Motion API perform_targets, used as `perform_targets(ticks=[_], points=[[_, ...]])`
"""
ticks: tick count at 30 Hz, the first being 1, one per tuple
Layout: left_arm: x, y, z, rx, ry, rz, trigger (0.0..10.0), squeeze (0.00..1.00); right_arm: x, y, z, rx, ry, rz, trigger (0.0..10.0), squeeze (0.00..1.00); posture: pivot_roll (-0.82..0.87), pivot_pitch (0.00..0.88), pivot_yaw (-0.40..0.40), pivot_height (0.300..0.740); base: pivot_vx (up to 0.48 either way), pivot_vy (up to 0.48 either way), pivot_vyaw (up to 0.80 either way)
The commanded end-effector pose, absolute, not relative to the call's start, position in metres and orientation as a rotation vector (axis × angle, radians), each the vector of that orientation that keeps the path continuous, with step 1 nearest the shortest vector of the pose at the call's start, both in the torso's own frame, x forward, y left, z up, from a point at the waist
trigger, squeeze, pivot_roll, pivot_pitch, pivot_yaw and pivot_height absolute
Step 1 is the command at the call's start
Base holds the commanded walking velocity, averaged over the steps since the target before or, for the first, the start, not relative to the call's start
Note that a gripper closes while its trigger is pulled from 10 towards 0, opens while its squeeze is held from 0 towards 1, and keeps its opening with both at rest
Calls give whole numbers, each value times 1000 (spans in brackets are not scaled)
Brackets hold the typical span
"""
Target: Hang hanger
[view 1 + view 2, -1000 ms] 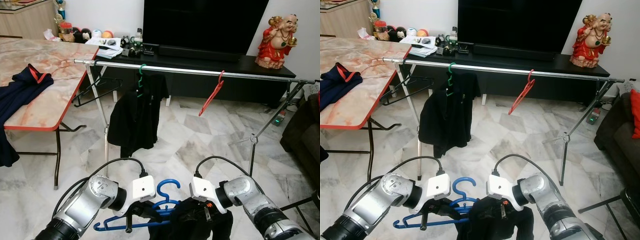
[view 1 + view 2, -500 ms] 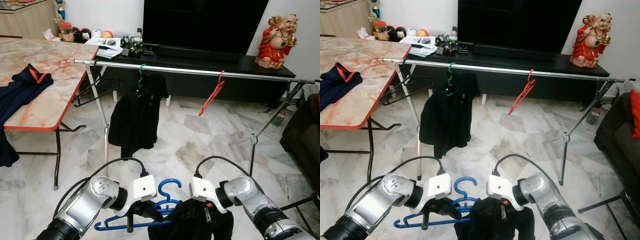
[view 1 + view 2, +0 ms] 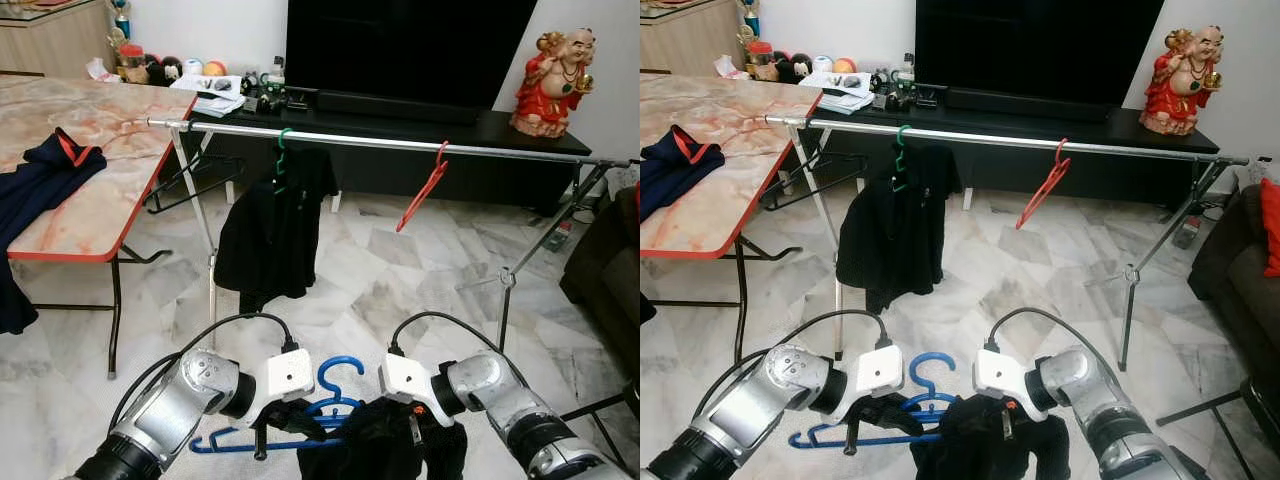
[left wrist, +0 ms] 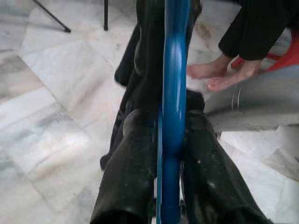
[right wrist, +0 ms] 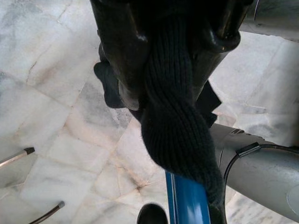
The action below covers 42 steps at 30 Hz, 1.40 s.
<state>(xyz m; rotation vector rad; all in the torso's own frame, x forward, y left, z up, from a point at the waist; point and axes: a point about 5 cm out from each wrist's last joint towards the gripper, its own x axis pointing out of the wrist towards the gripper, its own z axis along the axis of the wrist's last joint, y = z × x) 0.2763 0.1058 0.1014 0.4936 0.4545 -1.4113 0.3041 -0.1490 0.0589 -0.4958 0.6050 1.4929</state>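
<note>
Clamping blue hanger (image 3: 290, 436), left tool (image 3: 285, 425) hovers over marble floor (image 3: 380, 270); right tool (image 3: 405, 425) pinches black garment (image 3: 385, 450).

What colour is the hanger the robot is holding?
Blue; the hanger shows best in the left wrist view, between the left gripper fingers.

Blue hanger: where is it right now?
Low and central in the head views, the blue hanger sits clamped in the left hand, with a black garment on it pinched by the right hand.

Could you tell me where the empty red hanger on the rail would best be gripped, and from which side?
Probably grip the red hanger on its slanting arm just below the hook, coming from the robot's side. It hangs tilted and bare on the rail, so that stretch is exposed, with open floor beneath.
</note>
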Motion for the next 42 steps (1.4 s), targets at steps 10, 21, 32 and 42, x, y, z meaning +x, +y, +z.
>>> perform_targets(ticks=[10, 21, 32, 42], points=[[282, 117, 113, 509, 427, -1398, 10000, 1000, 295, -162, 44, -520, 686, 1440, 0, 0, 124, 0, -117, 740, 0, 0, 0], [290, 157, 122, 446, 401, -1180, 10000, 1000, 307, -184, 35, -537, 687, 1039, 0, 0, 126, 0, -116, 740, 0, 0, 0], [296, 161, 97, 416, 386, -928, 10000, 0, 350, -183, 78, -337, 461, 652, 0, 0, 115, 0, -107, 740, 0, 0, 0], [315, 144, 78, 491, 354, -777, 10000, 0, 368, -149, 116, -318, 302, 756, 0, 0, 104, 0, -110, 740, 0, 0, 0]])
